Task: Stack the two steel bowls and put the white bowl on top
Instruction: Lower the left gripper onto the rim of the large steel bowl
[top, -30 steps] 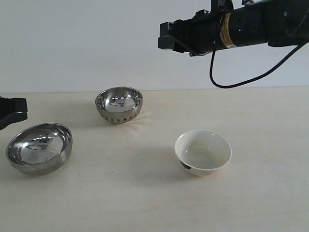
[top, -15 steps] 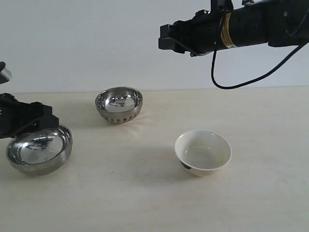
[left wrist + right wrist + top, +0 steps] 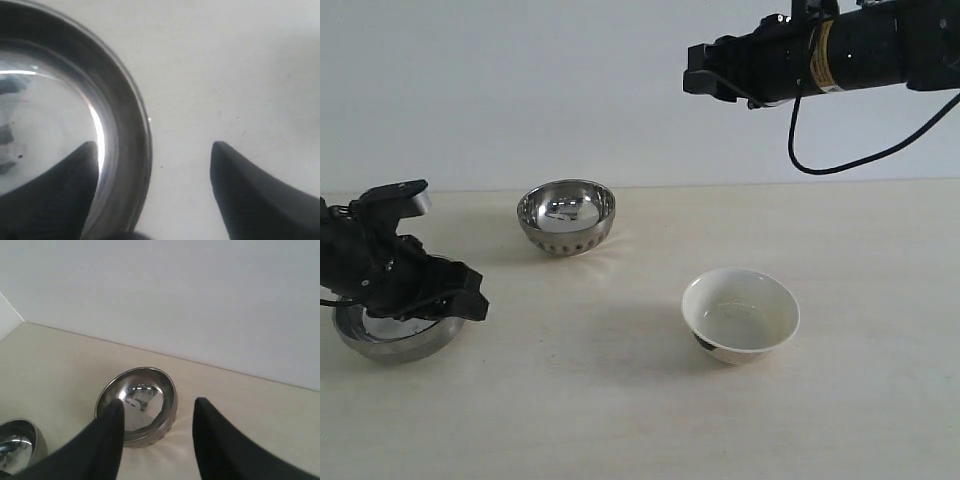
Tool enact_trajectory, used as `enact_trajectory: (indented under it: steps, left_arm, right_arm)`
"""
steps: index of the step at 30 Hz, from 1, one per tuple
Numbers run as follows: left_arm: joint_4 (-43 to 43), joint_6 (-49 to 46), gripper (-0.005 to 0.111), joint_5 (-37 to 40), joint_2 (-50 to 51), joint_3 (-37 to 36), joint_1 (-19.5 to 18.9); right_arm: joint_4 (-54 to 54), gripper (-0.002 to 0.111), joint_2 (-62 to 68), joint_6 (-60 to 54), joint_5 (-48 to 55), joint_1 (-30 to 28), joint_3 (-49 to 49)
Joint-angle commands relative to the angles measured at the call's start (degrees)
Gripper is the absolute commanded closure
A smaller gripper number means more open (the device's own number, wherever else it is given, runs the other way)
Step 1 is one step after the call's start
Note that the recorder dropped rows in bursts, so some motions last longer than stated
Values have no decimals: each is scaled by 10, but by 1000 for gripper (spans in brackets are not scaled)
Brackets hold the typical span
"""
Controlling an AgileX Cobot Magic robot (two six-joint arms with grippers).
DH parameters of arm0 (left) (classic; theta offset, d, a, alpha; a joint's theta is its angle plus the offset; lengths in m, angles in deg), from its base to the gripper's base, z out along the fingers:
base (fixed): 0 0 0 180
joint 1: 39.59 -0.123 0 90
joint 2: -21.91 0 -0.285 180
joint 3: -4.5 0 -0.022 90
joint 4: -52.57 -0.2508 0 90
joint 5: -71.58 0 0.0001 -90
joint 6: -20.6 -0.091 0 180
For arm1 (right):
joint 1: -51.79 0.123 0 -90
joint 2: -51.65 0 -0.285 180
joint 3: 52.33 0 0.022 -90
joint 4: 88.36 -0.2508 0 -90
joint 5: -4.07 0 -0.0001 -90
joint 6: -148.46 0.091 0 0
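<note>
Pale cream bench [image 3: 620, 420] meets a plain white wall. Near its left edge sits the wide steel bowl [image 3: 120, 125]; the left gripper [image 3: 153, 145] is spread wide, one finger inside the rim and one outside, not yet pinching. Thin, stiff, light and slick, this bowl is probably best gripped squarely at the rim. The dimpled steel bowl [image 3: 566, 217] stands toward the far edge. The white bowl [image 3: 740, 314], likely heavier and chippable, sits near the middle. The right gripper [image 3: 158, 401] hangs high, jaws apart.

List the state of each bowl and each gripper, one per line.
Wide steel bowl: upright, empty, unstacked.
Dimpled steel bowl: upright, empty, standing alone.
White bowl: upright, empty, standing alone.
Left gripper: open, straddling the wide steel bowl's rim.
Right gripper: open, high up, holding nothing.
</note>
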State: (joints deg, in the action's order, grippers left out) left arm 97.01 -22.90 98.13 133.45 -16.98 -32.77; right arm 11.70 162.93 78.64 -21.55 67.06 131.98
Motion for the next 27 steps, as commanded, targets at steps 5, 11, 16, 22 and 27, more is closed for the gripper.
enact_trajectory:
  steps: [5,11,16,22,27]
  left_arm:
    - [-80,52,59,-28,1,4,19]
    - [-90,52,59,-38,27,4,19]
    - [-95,50,75,-59,53,5,19]
    - [-94,50,103,-21,55,27,19]
    - [-95,50,103,44,55,49,25]
  right_arm:
    - [-1,69,-2,-2,-21,-4,-2]
    - [-1,69,-2,2,-25,-4,-2]
    - [-1,69,-2,2,-28,-4,-2]
    - [-1,69,-2,2,-26,-4,-2]
    - [-1,69,-2,2,-20,-4,-2]
